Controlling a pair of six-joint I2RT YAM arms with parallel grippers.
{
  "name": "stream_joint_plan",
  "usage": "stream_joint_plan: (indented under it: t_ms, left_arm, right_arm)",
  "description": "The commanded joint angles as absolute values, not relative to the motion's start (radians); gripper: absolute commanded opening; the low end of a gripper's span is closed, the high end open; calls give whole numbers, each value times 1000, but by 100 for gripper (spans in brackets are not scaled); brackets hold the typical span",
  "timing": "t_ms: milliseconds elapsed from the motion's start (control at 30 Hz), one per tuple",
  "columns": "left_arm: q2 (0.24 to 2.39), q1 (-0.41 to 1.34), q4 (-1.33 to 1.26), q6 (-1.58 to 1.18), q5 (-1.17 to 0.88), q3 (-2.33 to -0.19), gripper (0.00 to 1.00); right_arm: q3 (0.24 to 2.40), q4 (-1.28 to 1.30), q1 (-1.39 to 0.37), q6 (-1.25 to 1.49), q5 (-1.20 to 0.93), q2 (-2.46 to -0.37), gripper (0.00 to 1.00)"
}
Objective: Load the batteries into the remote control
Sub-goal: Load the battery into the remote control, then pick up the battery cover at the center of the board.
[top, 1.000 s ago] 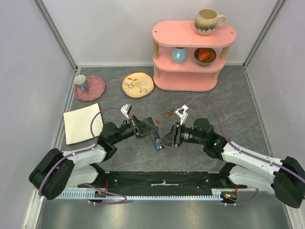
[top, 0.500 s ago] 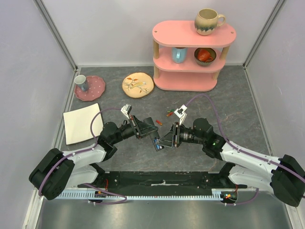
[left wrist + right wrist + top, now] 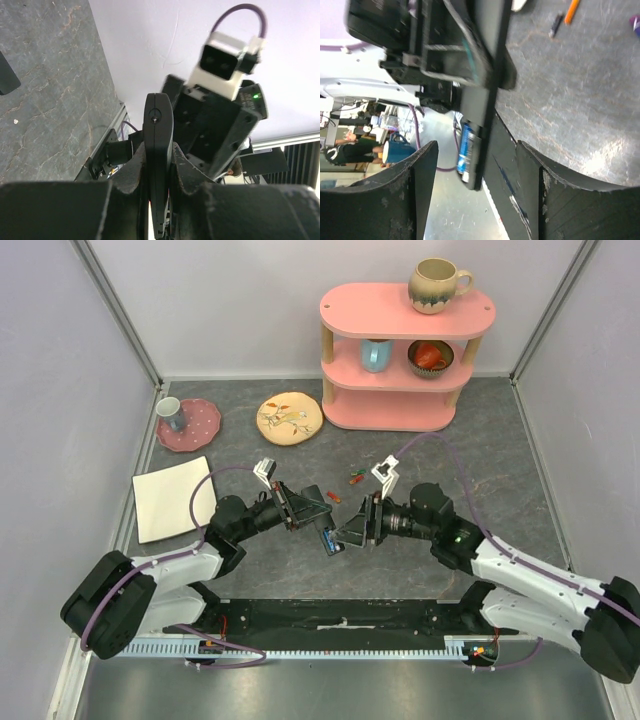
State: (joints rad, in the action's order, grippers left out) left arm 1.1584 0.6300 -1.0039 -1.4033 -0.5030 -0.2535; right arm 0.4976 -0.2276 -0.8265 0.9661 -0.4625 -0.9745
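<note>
Grey stone-look table (image 3: 500, 440), with the remote control (image 3: 325, 528) held up mid-table for loading.
From above, the left gripper (image 3: 312, 512) pinches it, presenting it to the right gripper (image 3: 347, 534); spare batteries (image 3: 355, 477) lie just beyond. Left wrist: fingers (image 3: 130, 170) clamp its broad faces. Right wrist: jaws spread around its end, and the compartment (image 3: 476, 145) holds a blue battery (image 3: 466, 150).

You have a grey stone-patterned tabletop (image 3: 520, 460) carrying a pink shelf (image 3: 390, 412) far right, a floral plate (image 3: 288, 418) left of it, a pink dotted plate (image 3: 205, 426) farther left, a white square plate (image 3: 172, 498) nearer, and loose batteries (image 3: 355, 478) mid-table.
</note>
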Motion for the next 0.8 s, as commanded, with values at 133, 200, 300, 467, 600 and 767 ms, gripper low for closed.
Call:
stream_joint_plan:
  t_ms: [133,200,300,467,600,767]
  left_arm:
    - [1181,621,-1029,-1333,-483,-285,2]
    - [1170,621,-1037,-1338,-460,-264,2]
    - [1126,621,-1023,-1341,-414,-218,2]
    - [1011,621,-859,-1290,-382,-180,2]
    - [876,621,-763,-1270,-373,-146,2]
    - [738,621,-651,-1244,-357,-111,2]
  right_arm:
    - [791,151,-765,688,-326,-856,75]
    - [834,308,-765,619,-91,-839,74]
    - [812,460,-765,580,272,-847,73]
    - [770,518,-765,535,353,-1016,70]
    - [758,471,-765,529,351,-1133,72]
    - [795,423,-765,480,354,-1296,76]
